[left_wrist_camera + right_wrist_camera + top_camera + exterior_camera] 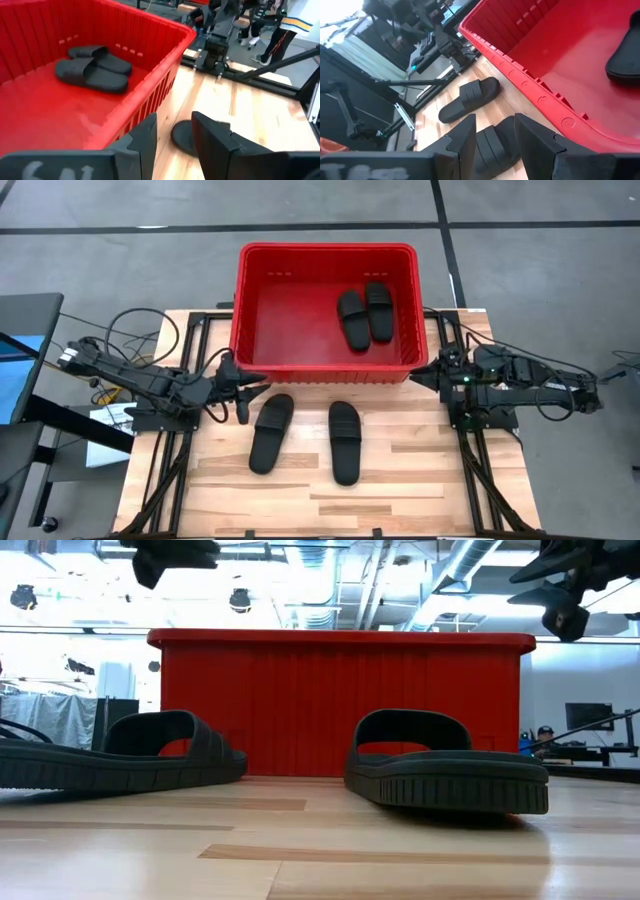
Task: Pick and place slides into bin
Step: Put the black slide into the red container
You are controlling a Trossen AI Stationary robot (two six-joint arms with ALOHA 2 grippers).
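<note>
While both spread end effectors point(243, 385) point(425, 372) hang empty, bin point(340, 705) holds two slides point(363, 315).

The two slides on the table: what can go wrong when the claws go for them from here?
1. Both claws hang close to the bin's near wall: the left claw at its left corner, the right claw at its right corner. A lift could hit the rim.
2. The left slide lies tilted, the right slide lies straight, so one grip angle may slip.
3. Two slides already fill the bin's right part; a drop there may land on them.
</note>
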